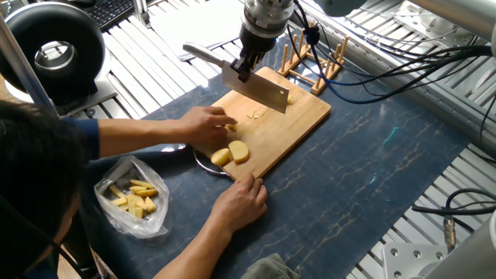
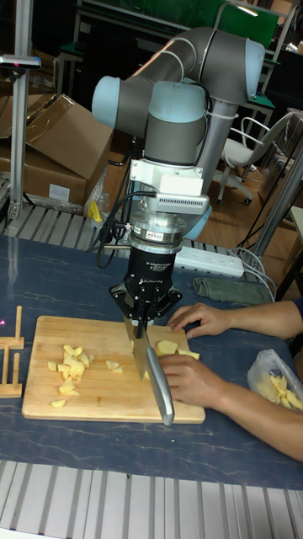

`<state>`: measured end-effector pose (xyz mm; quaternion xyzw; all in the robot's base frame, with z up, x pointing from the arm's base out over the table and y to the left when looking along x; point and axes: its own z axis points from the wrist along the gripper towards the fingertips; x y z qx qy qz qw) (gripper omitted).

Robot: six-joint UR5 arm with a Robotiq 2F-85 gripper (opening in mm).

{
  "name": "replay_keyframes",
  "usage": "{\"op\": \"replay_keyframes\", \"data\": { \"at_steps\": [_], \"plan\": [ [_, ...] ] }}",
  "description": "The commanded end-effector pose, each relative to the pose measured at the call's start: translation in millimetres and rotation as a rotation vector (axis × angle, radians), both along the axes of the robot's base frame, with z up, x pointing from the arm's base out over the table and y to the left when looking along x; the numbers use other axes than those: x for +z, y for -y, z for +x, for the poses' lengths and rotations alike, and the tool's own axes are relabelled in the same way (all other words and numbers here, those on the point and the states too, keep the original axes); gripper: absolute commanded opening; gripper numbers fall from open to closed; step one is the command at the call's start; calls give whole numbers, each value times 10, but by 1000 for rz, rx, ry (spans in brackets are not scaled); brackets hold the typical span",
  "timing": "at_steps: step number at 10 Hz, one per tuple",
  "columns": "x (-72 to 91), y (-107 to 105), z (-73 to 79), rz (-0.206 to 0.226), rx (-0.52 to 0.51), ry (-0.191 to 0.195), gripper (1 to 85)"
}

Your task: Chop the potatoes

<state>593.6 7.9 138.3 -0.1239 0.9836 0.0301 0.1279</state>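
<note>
My gripper (image 1: pixel 245 73) (image 2: pixel 143 318) is shut on a cleaver (image 1: pixel 259 93) and holds it just above the far half of the wooden cutting board (image 1: pixel 291 124) (image 2: pixel 101 400). In the tall fixed view the blade is edge-on, with the handle (image 2: pixel 162 383) pointing at the camera. Small chopped potatoes (image 2: pixel 71 363) lie left of the blade there, and a few bits (image 1: pixel 256 114) show under it. Two larger potato chunks (image 1: pixel 231 153) rest at the board's near corner. A person's hand (image 1: pixel 203 124) holds another potato piece (image 1: pixel 231 128) on the board, close to the blade.
The person's other hand (image 1: pixel 240 201) grips the board's near edge. A clear plastic bag (image 1: pixel 133 198) of yellow pieces lies at front left. A wooden rack (image 1: pixel 314 58) stands behind the board. A metal object (image 1: pixel 203 163) sticks out from under the board. Cables run at right.
</note>
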Motion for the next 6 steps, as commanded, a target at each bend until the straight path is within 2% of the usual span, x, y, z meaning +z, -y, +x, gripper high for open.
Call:
{"op": "replay_keyframes", "data": {
  "at_steps": [1,6],
  "plan": [
    [30,-13,11,13,0,1,10],
    [20,-29,4,8,0,-4,10]
  ]
}}
